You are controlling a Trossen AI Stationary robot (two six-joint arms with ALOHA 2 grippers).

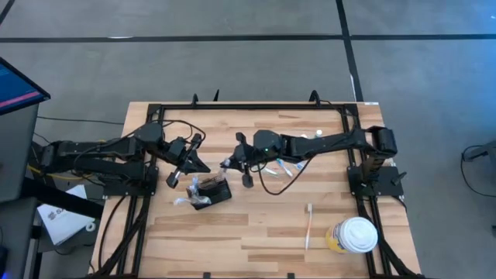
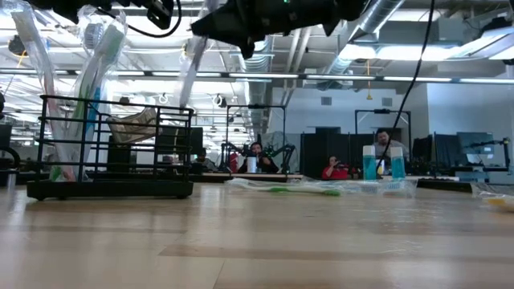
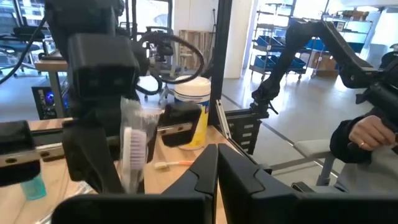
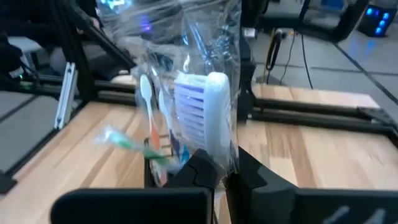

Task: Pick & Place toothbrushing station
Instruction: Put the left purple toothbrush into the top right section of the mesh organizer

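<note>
Above the toothbrushing station (image 1: 210,191), right fingers (image 4: 214,169) gripping wrapped toothbrush (image 4: 202,112)

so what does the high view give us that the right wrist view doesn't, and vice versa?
Only the high view: both arms over the table, the left end effector shut, a white-lidded yellowish cup near the front right corner, and a loose toothbrush beside it.
Only the right wrist view: the right end effector shut on a plastic-wrapped toothbrush, its bristled head pointing up.
Both: the wooden table and the black holder box with brushes in it, blurred in the wrist view.
</note>
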